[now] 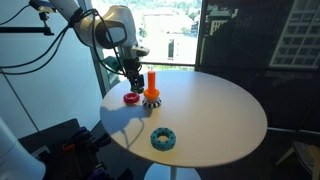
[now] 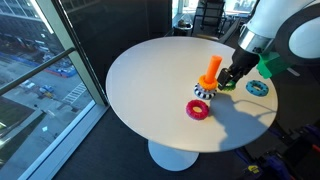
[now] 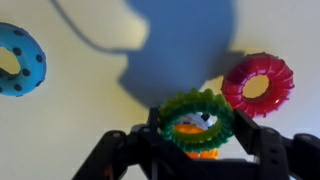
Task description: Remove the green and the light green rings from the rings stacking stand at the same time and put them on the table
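Note:
My gripper (image 3: 198,127) is shut on the green and light green rings, which are stacked together between its fingers. Through and below them I see part of the orange and dark foot of the rings stacking stand (image 3: 203,153). In both exterior views the gripper (image 1: 134,76) (image 2: 232,80) is low beside the stand's orange peg (image 1: 152,84) (image 2: 212,68), whose top is bare. I cannot tell whether the rings touch the stand's foot. The cream-white table (image 1: 215,110) (image 2: 150,90) lies beneath.
A red ring (image 3: 258,84) lies on the table close to the stand, seen in both exterior views (image 1: 131,98) (image 2: 198,109). A larger blue dotted ring (image 3: 18,58) (image 1: 163,139) (image 2: 258,88) lies further off near the table's edge.

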Available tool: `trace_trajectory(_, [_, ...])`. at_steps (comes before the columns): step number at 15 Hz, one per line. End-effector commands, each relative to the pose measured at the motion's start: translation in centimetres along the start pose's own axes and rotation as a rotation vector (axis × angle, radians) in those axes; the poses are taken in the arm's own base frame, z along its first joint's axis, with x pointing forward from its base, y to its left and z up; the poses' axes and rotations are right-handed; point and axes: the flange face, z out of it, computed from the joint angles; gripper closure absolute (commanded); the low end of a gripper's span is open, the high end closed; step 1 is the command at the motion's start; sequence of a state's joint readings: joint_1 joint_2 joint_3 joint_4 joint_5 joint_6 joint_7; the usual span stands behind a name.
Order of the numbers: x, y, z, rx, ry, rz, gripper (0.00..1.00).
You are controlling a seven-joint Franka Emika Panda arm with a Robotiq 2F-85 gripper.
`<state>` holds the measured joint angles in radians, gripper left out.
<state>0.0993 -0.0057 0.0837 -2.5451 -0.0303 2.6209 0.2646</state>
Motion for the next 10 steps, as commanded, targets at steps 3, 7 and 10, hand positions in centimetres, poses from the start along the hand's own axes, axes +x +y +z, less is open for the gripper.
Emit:
trace_trajectory(3, [-0.6,0.8,2.1,-0.035,-0.042,-0.039,0.51])
trace_trajectory(7, [-1.0,1.1,4.1,-0.075,-0.067,-0.067,0.51])
trace_trajectory(10, [-1.3,1.6,5.8,-0.1,-0.101,-0.088,0.51])
